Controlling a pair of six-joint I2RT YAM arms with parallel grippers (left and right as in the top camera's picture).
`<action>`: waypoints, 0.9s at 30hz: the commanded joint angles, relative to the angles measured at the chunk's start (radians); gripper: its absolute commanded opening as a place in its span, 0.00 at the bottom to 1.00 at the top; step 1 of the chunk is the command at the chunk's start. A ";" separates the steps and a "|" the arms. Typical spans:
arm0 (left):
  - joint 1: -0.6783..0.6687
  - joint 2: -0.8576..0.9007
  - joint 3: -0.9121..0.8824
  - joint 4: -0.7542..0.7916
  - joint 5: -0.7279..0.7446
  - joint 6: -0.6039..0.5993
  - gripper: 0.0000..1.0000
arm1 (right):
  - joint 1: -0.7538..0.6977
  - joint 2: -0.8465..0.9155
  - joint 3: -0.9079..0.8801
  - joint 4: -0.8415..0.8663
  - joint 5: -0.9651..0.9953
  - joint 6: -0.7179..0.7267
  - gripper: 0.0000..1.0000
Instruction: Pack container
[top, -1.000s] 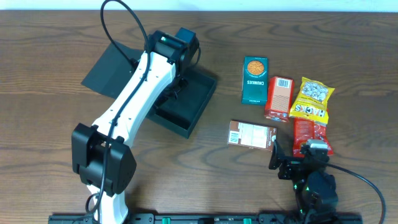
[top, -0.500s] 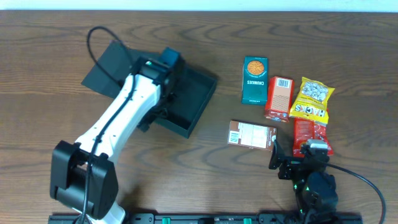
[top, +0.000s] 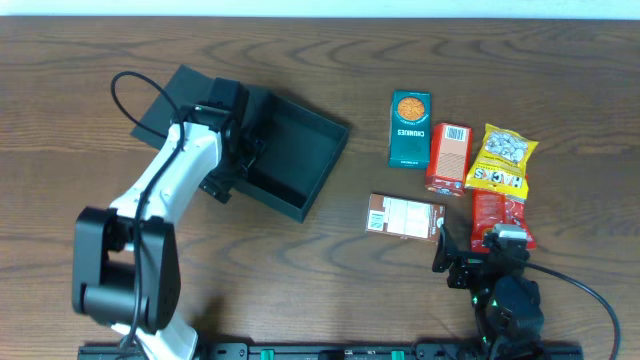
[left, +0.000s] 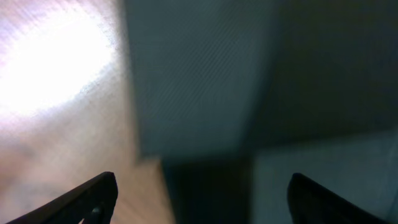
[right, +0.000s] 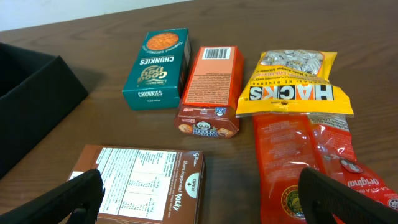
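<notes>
The container (top: 300, 165) is a dark teal-black open box left of centre, its flap lid (top: 172, 100) lying flat to the left; its inside looks bare. My left gripper (top: 243, 152) is open and empty at the box's left wall by the hinge. In the left wrist view the open jaws (left: 202, 196) hang close over blurred dark cardboard (left: 199, 81) and wood. My right gripper (top: 470, 258) is open and empty at the front right. In the right wrist view its jaws (right: 199, 199) are over a brown Pocky box (right: 143, 180).
Snacks lie at the right: green Chunkies carton (top: 410, 128), orange-red box (top: 448, 158), yellow Hacks bag (top: 500, 158), red bag (top: 498, 215), brown Pocky box (top: 405, 215). The container's corner (right: 31, 106) shows at the left of the right wrist view.
My left arm has swung left, from over the box's back to its left wall, uncovering the box's inside. The right arm and the snacks have not moved.
</notes>
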 joint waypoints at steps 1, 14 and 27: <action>0.010 0.068 -0.006 0.022 0.060 0.132 0.86 | -0.006 -0.006 -0.011 -0.003 0.012 -0.013 0.99; 0.022 0.114 0.006 0.032 -0.037 0.449 0.66 | -0.006 -0.006 -0.011 -0.003 0.012 -0.013 0.99; 0.019 0.114 0.089 0.087 -0.106 0.917 0.64 | -0.006 -0.006 -0.011 -0.003 0.012 -0.013 0.99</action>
